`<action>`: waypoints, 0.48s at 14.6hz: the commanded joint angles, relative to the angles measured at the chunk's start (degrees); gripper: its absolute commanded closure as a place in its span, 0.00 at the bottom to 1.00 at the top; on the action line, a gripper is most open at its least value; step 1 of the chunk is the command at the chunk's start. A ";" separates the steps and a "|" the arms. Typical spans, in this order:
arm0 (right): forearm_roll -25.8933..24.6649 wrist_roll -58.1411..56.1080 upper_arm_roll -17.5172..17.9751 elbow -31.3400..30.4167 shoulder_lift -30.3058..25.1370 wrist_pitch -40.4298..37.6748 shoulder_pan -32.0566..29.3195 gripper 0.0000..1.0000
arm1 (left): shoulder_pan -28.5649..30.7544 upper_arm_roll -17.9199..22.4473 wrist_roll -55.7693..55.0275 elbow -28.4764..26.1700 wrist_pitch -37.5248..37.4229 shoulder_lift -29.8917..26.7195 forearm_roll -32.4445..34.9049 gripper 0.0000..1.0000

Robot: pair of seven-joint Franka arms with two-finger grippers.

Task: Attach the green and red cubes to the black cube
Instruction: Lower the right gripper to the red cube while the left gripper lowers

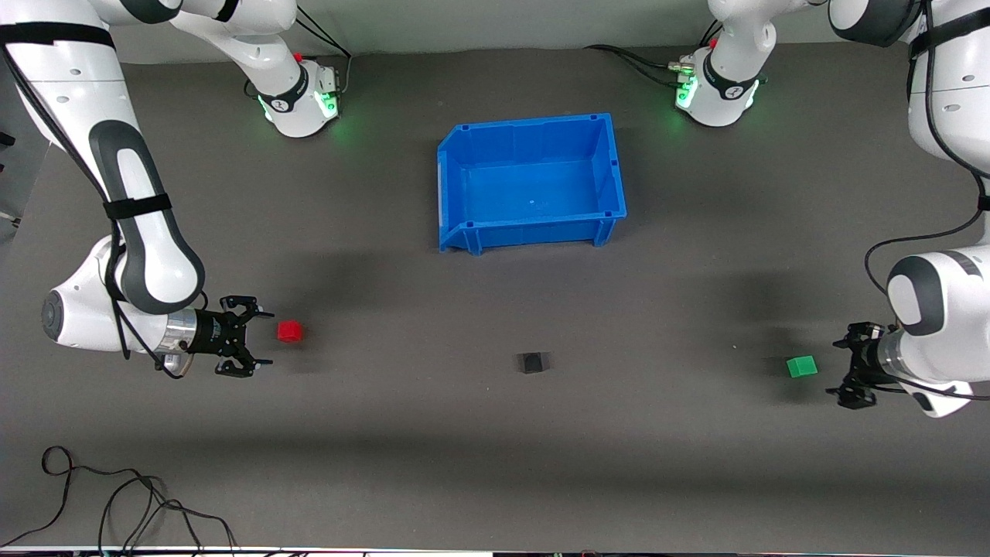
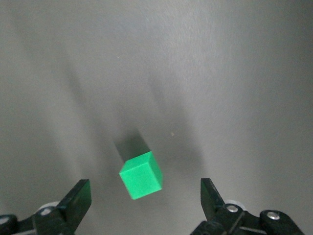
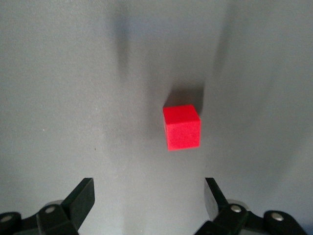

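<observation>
While the blue bin (image 1: 532,182) sits farther from the front camera than the black cube (image 1: 531,362), my right gripper (image 1: 246,336) gapes empty beside the red cube (image 1: 290,331) toward its end. My left gripper (image 1: 849,377), partly cut off, seems equally wide beside the green cube (image 1: 801,366).

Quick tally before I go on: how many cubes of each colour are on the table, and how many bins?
Red cube: 1
Green cube: 1
Black cube: 1
Blue bin: 1
Total: 4 things, 3 of them cubes, all lying apart on the table outside the bin.
</observation>
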 commanded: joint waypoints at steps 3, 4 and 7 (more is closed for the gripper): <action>6.70 -8.09 -0.47 -3.19 0.42 3.28 -0.34 0.01 | -0.03 0.34 -12.34 2.72 -1.72 1.53 -0.16 0.00; 6.80 -8.28 -0.47 -4.07 0.42 4.34 -0.25 0.01 | -0.03 0.34 -14.36 2.80 -1.46 2.32 -0.16 0.00; 8.81 -11.52 -0.47 -6.09 0.59 6.36 -0.43 0.01 | 0.06 0.34 -16.83 2.98 -0.67 3.73 -0.34 0.00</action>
